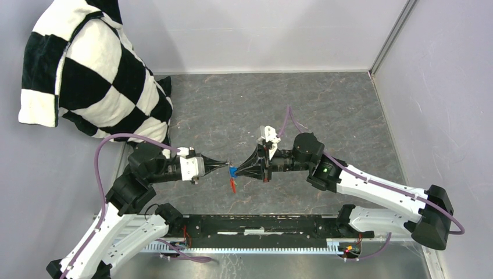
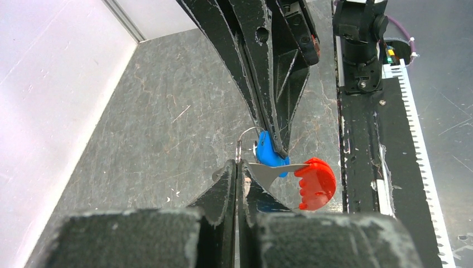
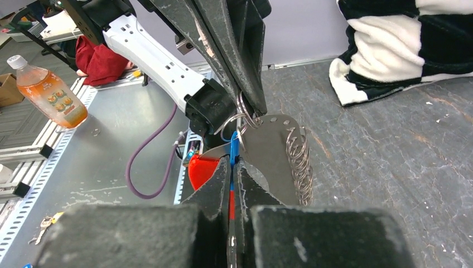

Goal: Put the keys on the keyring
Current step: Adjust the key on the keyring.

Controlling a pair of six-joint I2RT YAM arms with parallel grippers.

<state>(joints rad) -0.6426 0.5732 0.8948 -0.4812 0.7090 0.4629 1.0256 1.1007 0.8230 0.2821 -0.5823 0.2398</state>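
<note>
My left gripper (image 1: 228,167) and right gripper (image 1: 238,171) meet tip to tip above the middle of the table. In the left wrist view my left gripper (image 2: 237,165) is shut on the thin metal keyring (image 2: 239,146). Its red tag (image 2: 316,183) and a grey metal plate (image 2: 266,171) hang beside it. My right gripper (image 3: 232,162) is shut on the blue key (image 3: 234,146), seen edge-on, and holds it against the ring (image 3: 244,117). The blue key (image 2: 268,153) also shows in the left wrist view. The grey chain strap (image 3: 299,162) hangs at the right. The green key is out of view.
A black-and-white checked cushion (image 1: 87,70) lies at the table's back left. The black rail (image 1: 261,224) runs along the near edge between the arm bases. An orange drink bottle (image 3: 50,92) lies off the table. Walls close the back and the right side.
</note>
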